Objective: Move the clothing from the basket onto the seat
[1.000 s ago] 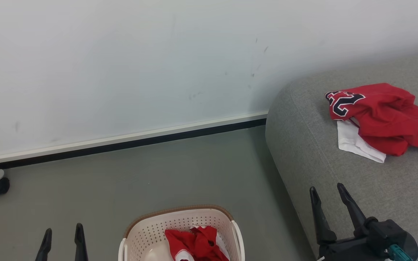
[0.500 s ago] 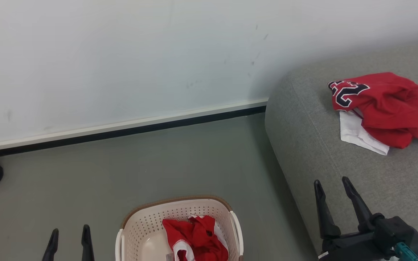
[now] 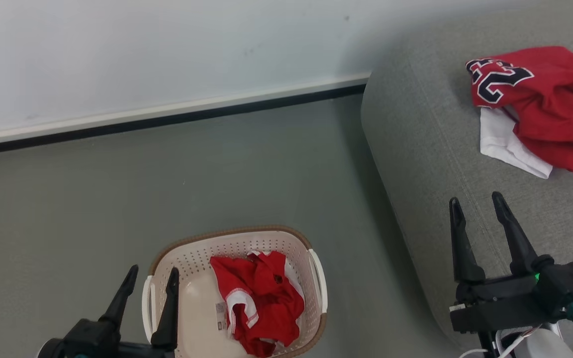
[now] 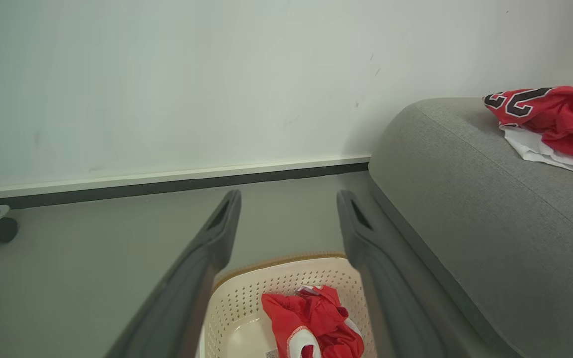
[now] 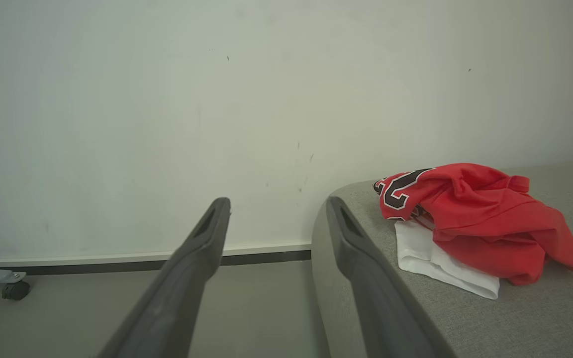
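Retrieval of the second garment. The red white-trimmed piece [image 3: 259, 298] lies crumpled in the basket [image 3: 227, 232] on the floor; the jersey [image 3: 550, 94] already rests on the seat [image 3: 430, 164]. Left gripper [image 3: 153, 270] hovers near the basket's left handle, jaws wide apart and empty; right gripper [image 3: 475, 199] hangs over the seat's near edge, likewise spread and empty. A good pick probably means descending on the highest fold (not the perforated side), pinching deep, and lifting clear of the rim before swinging across. Against the earlier frame, the head camera has tipped downward: less of the room's wall, most of the basket in view, garments unmoved.
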Controlling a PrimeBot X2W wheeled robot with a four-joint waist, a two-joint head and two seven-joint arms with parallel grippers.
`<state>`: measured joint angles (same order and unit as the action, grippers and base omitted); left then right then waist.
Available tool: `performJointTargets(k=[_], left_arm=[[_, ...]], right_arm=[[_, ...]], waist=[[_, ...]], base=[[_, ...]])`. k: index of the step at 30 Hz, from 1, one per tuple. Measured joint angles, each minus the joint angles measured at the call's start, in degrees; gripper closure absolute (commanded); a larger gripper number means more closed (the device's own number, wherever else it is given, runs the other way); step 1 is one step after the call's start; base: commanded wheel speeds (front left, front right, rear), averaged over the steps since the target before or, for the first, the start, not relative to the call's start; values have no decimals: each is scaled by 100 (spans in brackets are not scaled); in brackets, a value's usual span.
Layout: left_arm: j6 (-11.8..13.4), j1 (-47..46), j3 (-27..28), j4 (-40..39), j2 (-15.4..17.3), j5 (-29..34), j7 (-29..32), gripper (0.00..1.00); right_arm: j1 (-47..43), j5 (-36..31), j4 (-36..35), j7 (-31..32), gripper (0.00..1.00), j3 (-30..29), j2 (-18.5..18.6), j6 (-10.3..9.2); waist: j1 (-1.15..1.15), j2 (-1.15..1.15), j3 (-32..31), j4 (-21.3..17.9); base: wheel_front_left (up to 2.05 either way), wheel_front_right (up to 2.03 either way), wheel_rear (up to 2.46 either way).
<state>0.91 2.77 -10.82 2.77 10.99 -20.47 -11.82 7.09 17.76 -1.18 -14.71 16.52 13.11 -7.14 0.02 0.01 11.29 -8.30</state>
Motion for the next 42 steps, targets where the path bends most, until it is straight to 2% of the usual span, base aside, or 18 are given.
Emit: performJointTargets(k=[11, 27, 42], left_arm=[[-247, -1006, -464, 1145, -198, 247, 350, 0], [-346, -2243, -672, 2431, -168, 515, 678, 0], [-344, -3228, -686, 3298, -185, 706, 742, 0]], right_arm=[[634, -110, -323, 0, 0, -185, 5, 0], [1274, -258, -758, -1, 0, -441, -104, 0], [1714, -369, -931, -2, 0, -599, -188, 0]], waist=[[0, 1, 979, -203], [-1, 1, 2343, -534], [-1, 1, 3500, -670]], base=[[0, 0, 0], [0, 0, 0], [0, 0, 0]])
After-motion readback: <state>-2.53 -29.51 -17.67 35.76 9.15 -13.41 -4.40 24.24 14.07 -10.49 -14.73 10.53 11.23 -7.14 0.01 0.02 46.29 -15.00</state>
